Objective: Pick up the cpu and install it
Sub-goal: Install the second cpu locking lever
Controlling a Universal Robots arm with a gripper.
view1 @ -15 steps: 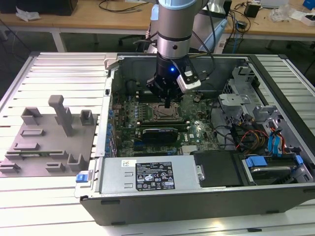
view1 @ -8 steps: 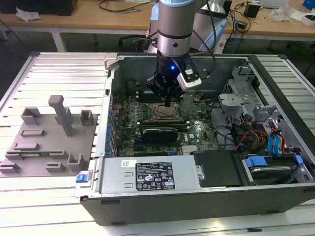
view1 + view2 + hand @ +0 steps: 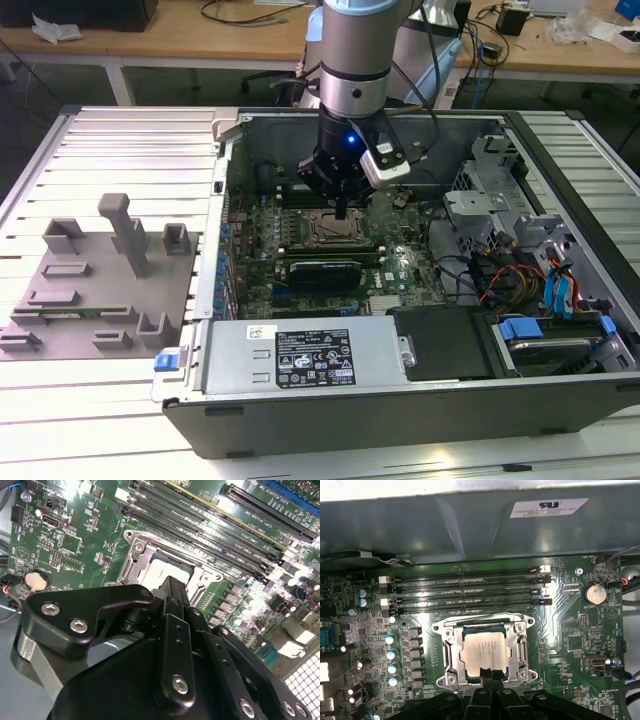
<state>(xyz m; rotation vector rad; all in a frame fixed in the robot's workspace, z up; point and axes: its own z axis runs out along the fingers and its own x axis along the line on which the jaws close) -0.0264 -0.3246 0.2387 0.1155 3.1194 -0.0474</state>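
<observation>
The small flat square cpu with its silvery-white metal top (image 3: 485, 651) sits inside the metal socket frame (image 3: 451, 652) on the green motherboard (image 3: 570, 630), lying flat and square to the frame; in the second wrist view the same cpu (image 3: 167, 572) shows just past the black fingers. The black end effector (image 3: 486, 676) hangs directly over the socket; its 2 fingers (image 3: 491, 674) look pressed together with no gap between them and nothing held, and whether the tips touch the chip I cannot tell. In the exterior view the end effector (image 3: 342, 212) reaches straight down from the silver and grey arm (image 3: 355, 60) into the open dark grey computer case (image 3: 400, 410), just above the socket (image 3: 335, 228). Beside the socket run 4 long black memory slots (image 3: 470, 590), parallel to each other; a round silver coin battery (image 3: 595, 594) sits on the board well apart from the chip. On the exterior view's left a grey plastic fixture plate with upright blocks (image 3: 100, 280) lies on the ribbed metal desk (image 3: 100, 150), apart from the case; a silver power supply box with a black label (image 3: 300, 352) lines the case's near edge.
</observation>
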